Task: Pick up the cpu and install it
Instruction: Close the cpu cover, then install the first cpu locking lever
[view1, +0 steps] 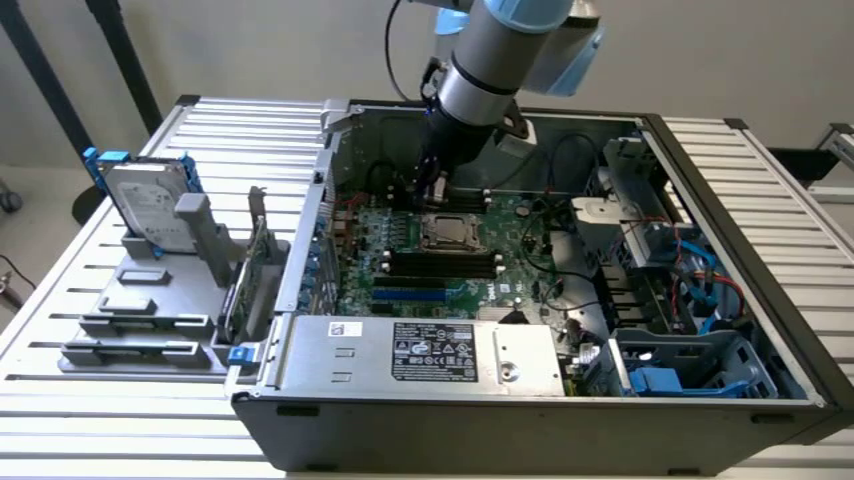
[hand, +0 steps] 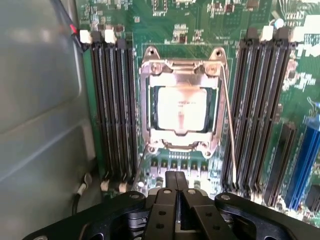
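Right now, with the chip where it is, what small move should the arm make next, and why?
Probably lift straight up: the cpu already lies inside the socket frame, and the end effector is shut, holding nothing, just beside it.

the cpu (hand: 181, 109) has a smooth, dull silver metal top; the socket frame (hand: 146, 110) is shiny bare metal. the gripper (hand: 176, 179) looks matt black, the motherboard (hand: 200, 25) glossy green.
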